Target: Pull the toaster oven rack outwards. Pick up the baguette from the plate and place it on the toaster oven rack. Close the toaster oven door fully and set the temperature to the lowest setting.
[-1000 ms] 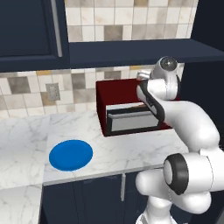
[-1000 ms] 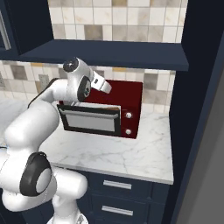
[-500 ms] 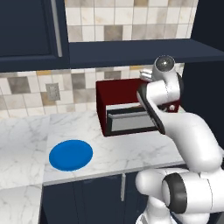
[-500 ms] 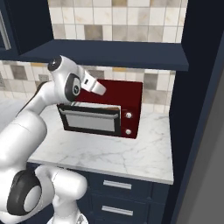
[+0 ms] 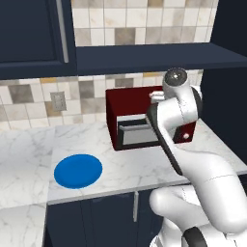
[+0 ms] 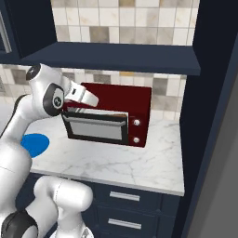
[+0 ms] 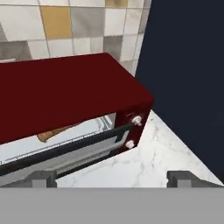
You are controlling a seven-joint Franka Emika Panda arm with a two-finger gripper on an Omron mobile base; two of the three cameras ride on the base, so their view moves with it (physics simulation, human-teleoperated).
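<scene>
Marble desk (image 6: 116, 160), tiled backsplash | baguette (image 7: 54, 132) lies on toaster oven rack (image 7: 65, 140) inside toaster oven (image 6: 118, 111), plate (image 5: 78, 170) bare | toaster oven door (image 6: 95, 128) nearly shut, judged mid-closing | arm raised above oven's front, end effector (image 6: 83, 96) spread wide, holding nothing | knobs (image 7: 136, 120) untouched.
</scene>
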